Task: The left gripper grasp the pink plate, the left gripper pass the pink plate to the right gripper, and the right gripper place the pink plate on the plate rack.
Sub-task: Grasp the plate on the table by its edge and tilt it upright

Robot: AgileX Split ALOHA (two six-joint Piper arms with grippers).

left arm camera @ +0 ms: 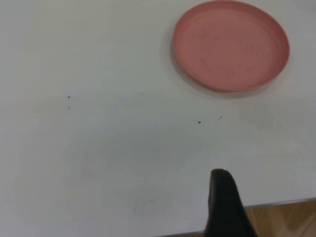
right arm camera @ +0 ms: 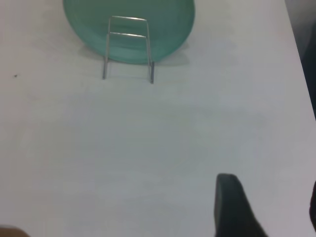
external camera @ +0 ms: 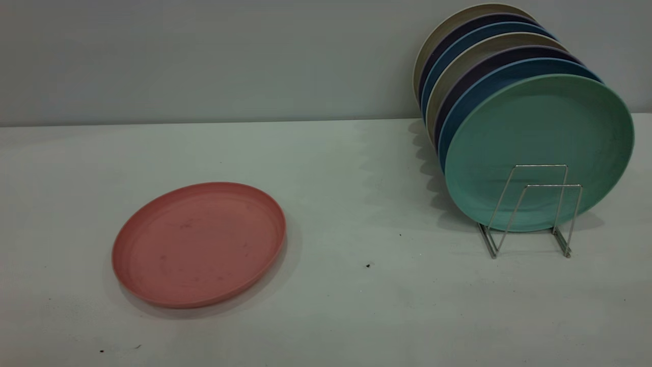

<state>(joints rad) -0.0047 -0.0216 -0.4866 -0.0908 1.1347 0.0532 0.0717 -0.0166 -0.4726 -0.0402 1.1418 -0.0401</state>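
Nearest the exterior camera lay the pink plate (external camera: 198, 243), flat and right side up on the pale surface (external camera: 356, 306), well apart from everything else and free on all sides, which I judged left its low raised rim easy to pinch from the edge. It was round, matte salmon, with faint dark smudges across its face. Off to the right stood the plate rack (external camera: 532, 209), thin silver wire bent into upright trapezoid loops on two base rails, with a mint-green plate (external camera: 540, 148) leaning on edge just behind the front loops and blue, purple and beige plates stacked behind it; the front slot looked free for one more. Neither arm showed in the exterior view. From the left wrist, only one dark tapered finger of the left hand (left arm camera: 224, 207) was visible, far from the plate, so I could not tell its state. Likewise the right hand (right arm camera: 232, 205), hovering short of the rack, cannot be called.
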